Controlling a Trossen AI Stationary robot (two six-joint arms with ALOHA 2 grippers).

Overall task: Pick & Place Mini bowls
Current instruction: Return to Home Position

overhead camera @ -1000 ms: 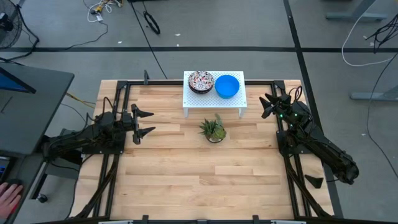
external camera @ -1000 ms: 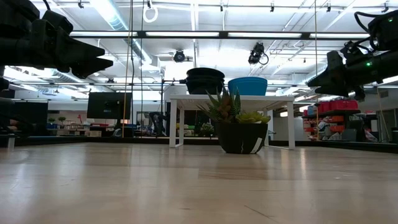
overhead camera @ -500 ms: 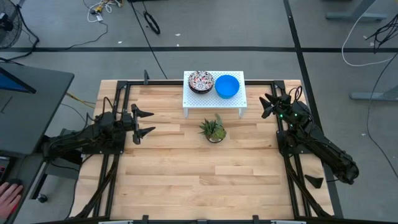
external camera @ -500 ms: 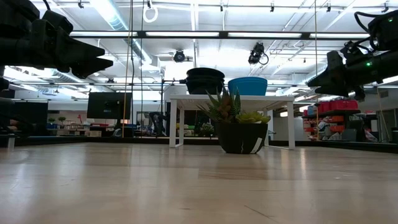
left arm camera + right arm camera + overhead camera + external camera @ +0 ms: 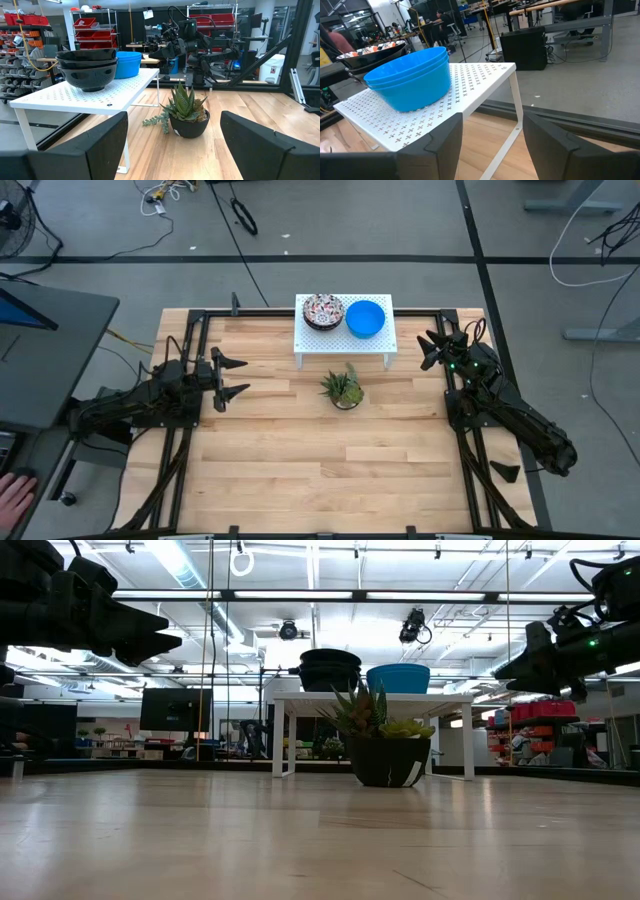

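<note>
Left gripper (image 5: pixel 233 378), fingers spread and empty, hangs at the left edge of the table (image 5: pixel 300 465); right gripper (image 5: pixel 429 350), likewise parted and empty, at its right edge. Between them stands the potted plant (image 5: pixel 343 388). Beyond it, the white shelf (image 5: pixel 341 344) bears the patterned bowl stack (image 5: pixel 323 311) toward the left gripper and the blue bowl stack (image 5: pixel 365 318) toward the right.

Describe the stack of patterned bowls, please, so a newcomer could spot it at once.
At the wooden table's far edge, behind the potted plant, stands a white shelf. Of the two stacks on it, the patterned bowls sit nearer the left arm: flowery red-and-dark inside, dark outside, unlike the plain blue stack.
</note>
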